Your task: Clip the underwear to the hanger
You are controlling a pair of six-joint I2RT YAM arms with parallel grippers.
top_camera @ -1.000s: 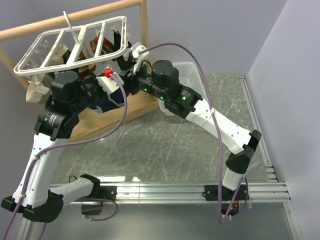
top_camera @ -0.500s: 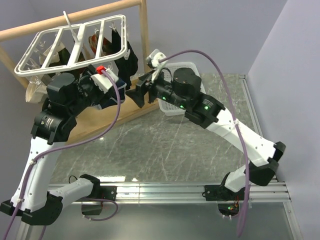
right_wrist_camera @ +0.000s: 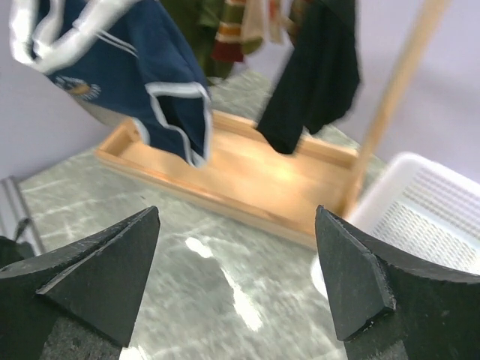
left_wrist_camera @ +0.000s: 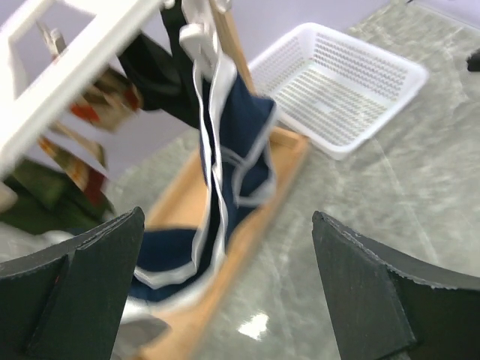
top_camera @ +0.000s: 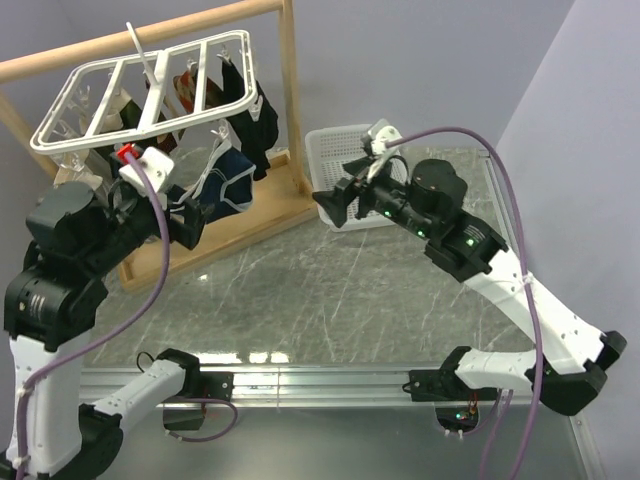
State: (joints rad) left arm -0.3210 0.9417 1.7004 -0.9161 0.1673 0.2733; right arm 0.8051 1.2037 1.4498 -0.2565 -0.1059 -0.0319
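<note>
The navy underwear (top_camera: 228,178) with white trim hangs from a clip (left_wrist_camera: 196,37) at the front right of the white grid hanger (top_camera: 140,123), apart from both grippers. In the left wrist view the underwear (left_wrist_camera: 236,150) dangles under the hanger bar (left_wrist_camera: 75,67), ahead of my left gripper (left_wrist_camera: 226,217), which is open and empty. From above, the left gripper (top_camera: 190,225) sits just left of and below the garment. My right gripper (top_camera: 335,205) is open and empty, to the garment's right. Its wrist view shows the underwear (right_wrist_camera: 142,67) ahead and to the left of the right gripper (right_wrist_camera: 236,210).
The hanger hangs on a wooden rail stand (top_camera: 290,90) with a wooden tray base (top_camera: 260,205). Black garments (top_camera: 258,125) and patterned cloths hang beside the underwear. A white mesh basket (top_camera: 345,150) stands behind the right gripper. Grey marble tabletop (top_camera: 330,290) lies in front.
The left gripper opened, let go of the underwear and drew back left and down. The right arm swung right, away from the hanger, its jaws widening. The underwear now hangs free.
</note>
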